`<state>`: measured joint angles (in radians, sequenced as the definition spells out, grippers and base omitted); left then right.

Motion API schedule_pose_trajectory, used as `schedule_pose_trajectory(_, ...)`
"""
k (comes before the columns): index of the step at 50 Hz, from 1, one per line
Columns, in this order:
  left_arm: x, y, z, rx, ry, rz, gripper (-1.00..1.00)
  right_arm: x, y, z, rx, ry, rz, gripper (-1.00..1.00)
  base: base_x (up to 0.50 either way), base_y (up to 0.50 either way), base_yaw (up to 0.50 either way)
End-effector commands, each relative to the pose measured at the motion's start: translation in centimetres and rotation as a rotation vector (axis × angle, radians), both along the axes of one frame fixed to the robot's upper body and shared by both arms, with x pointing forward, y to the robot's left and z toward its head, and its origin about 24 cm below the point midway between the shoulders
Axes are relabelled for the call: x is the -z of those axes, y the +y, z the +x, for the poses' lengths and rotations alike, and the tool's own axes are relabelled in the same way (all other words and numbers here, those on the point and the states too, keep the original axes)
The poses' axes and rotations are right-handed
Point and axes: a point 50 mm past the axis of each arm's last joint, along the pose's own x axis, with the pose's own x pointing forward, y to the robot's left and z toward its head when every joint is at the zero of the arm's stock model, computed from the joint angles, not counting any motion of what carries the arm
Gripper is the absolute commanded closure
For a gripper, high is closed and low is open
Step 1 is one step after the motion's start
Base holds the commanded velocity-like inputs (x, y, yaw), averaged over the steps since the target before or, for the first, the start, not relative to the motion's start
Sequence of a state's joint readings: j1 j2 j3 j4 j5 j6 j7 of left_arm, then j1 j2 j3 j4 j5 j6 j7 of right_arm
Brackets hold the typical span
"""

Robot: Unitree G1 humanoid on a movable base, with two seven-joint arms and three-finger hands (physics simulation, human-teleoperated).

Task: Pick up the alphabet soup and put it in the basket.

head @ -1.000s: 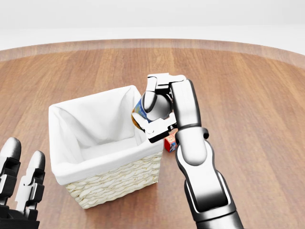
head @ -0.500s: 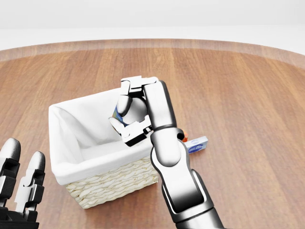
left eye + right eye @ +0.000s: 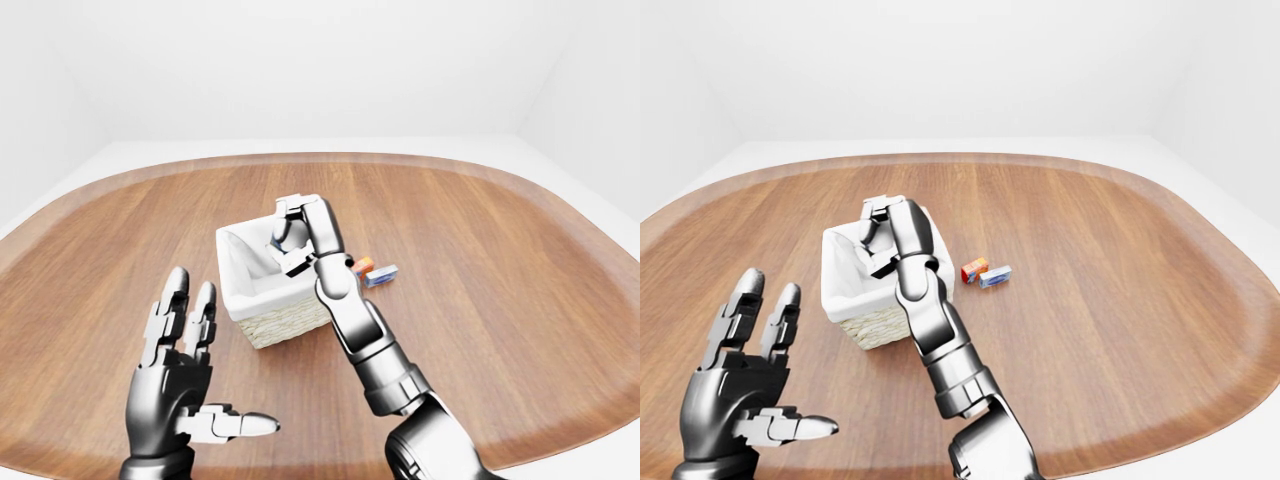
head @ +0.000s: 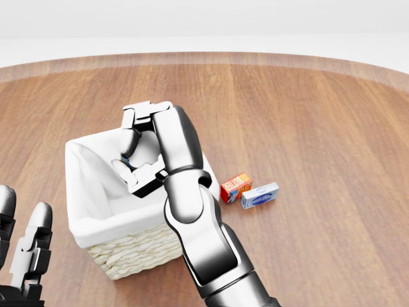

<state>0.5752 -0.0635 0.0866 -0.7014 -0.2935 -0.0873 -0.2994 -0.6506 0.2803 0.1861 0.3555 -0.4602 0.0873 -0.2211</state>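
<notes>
The wicker basket [image 4: 147, 246] with a white liner stands left of centre in the head view. My right hand [image 4: 135, 160] is over the basket's opening with its fingers curled shut. It holds the alphabet soup can, which the hand almost wholly hides. Only a bluish sliver of the can [image 3: 274, 243] shows in the left-eye view. My left hand [image 3: 190, 385] is open and empty at the lower left, apart from the basket.
A small red box [image 4: 236, 187] and a blue-and-white box [image 4: 260, 195] lie on the wooden table [image 4: 319, 128], just right of the basket. The table's rounded edge runs along the top of the head view.
My right hand has carried the can leftward, from the basket's right rim to over its inside. This uncovered the two small boxes. The left hand has shifted slightly to the left.
</notes>
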Motion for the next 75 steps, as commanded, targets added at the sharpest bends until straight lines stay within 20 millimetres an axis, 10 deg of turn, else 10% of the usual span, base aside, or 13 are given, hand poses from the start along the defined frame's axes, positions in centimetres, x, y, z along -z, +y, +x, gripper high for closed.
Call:
schedule_pose_trajectory(1, -0.3, 0.2, -0.2, -0.002, -0.02, -0.005, -1.0, -0.5, 1.9, 0.1, 0.02, -0.017, -0.023, 1.0, 0.0, 0.0, 0.0)
schedule_pose_trajectory(69, -1.0, 0.8, -1.0, -0.004, -0.069, -0.02, -1.0, 1.4, 3.4, 2.8, 0.135, 0.098, -0.167, 0.98, 0.0, 0.0, 0.0)
schedule_pose_trajectory(70, -1.0, 0.8, -1.0, -0.004, -0.069, -0.02, -1.0, 1.4, 3.4, 2.7, 0.136, 0.093, -0.169, -0.37, 0.0, 0.0, 0.0)
schedule_pose_trajectory(71, -1.0, 0.8, -1.0, -0.004, -0.07, -0.02, -1.0, 1.3, 3.5, 2.7, 0.135, 0.091, -0.17, -0.94, 0.0, 0.0, 0.0)
schedule_pose_trajectory(75, -1.1, 0.8, -1.0, -0.004, -0.071, -0.02, -1.0, 1.4, 3.6, 2.6, 0.134, 0.09, -0.178, -1.0, 0.0, 0.0, 0.0)
